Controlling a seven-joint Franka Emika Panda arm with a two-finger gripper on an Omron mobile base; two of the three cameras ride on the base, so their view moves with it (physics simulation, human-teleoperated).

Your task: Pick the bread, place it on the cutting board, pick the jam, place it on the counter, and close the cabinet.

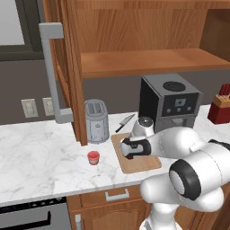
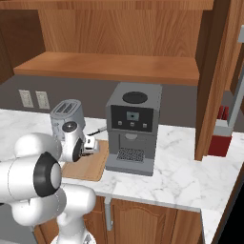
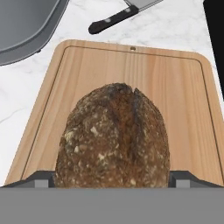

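The bread [image 3: 113, 140], a dark speckled loaf, sits between my fingertips [image 3: 45, 178] just over the cutting board [image 3: 179, 87]. My gripper [image 3: 112, 179] is shut on the bread, with a finger touching each of its sides. In the left base view my gripper [image 1: 127, 149] hovers low over the board [image 1: 146, 164]; in the right base view it [image 2: 89, 146] is above the board [image 2: 90, 167]. The jam [image 1: 93, 157] stands upright on the counter [image 1: 36, 157], left of the board. The cabinet [image 1: 148, 63] is open, its door [image 1: 67, 67] swung out, its shelf bare.
A toaster [image 1: 96, 119] stands behind the jam, and a coffee machine [image 1: 168, 101] is right of the board. A knife [image 1: 126, 122] lies behind the board. A red knife block [image 1: 221, 108] stands far right. Wall outlets [image 1: 29, 108] are at left.
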